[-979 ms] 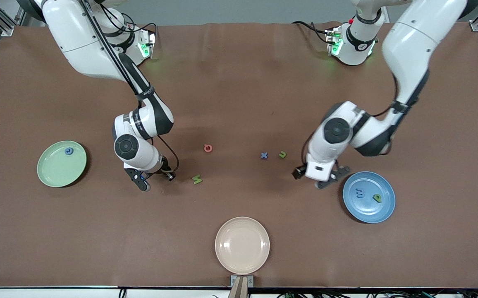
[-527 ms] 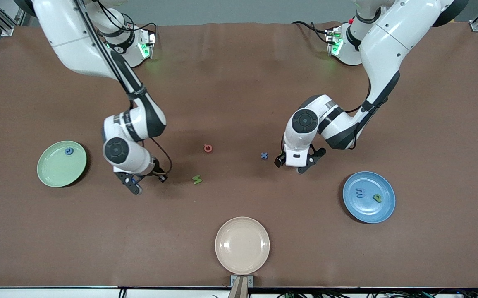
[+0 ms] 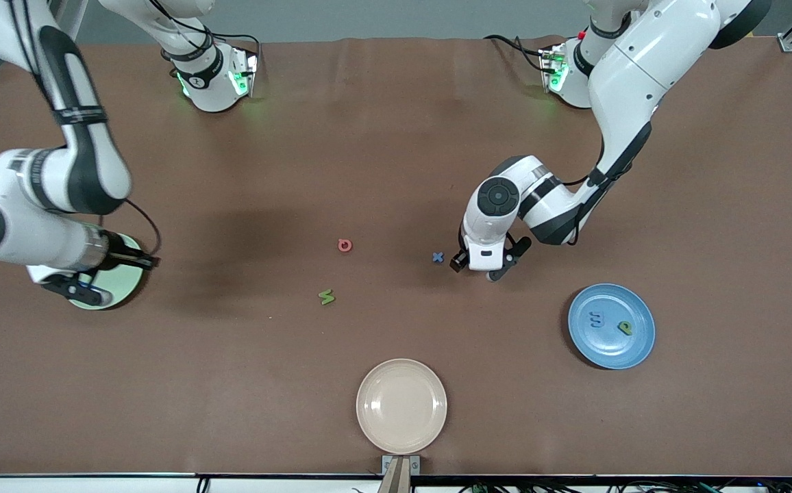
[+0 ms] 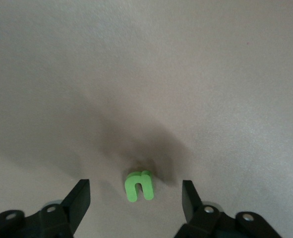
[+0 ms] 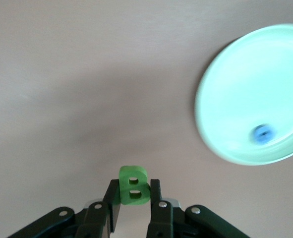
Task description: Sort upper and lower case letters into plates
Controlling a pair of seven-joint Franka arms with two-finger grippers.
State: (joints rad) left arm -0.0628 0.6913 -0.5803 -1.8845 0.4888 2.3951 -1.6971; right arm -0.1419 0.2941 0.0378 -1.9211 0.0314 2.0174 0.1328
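My right gripper (image 3: 84, 291) is shut on a green letter B (image 5: 133, 185) and holds it in the air beside the mint green plate (image 3: 124, 279), also in the right wrist view (image 5: 245, 74). A blue letter (image 5: 263, 134) lies in that plate. My left gripper (image 3: 493, 271) is open, low over a green letter n (image 4: 139, 185) that lies between its fingers (image 4: 79, 197). A blue x (image 3: 438, 257) lies beside it. A pinkish-red letter (image 3: 345, 245) and a green letter (image 3: 327, 296) lie mid-table. The blue plate (image 3: 632, 349) holds a blue letter (image 3: 596, 319) and a green letter (image 3: 625, 328).
A cream-beige plate (image 3: 401, 405) sits at the table's edge nearest the front camera, with nothing in it. The right arm's forearm covers much of the mint plate in the front view.
My right arm has swung from mid-table to the mint plate with the B. My left gripper has moved from beside the blue plate to over the green n.
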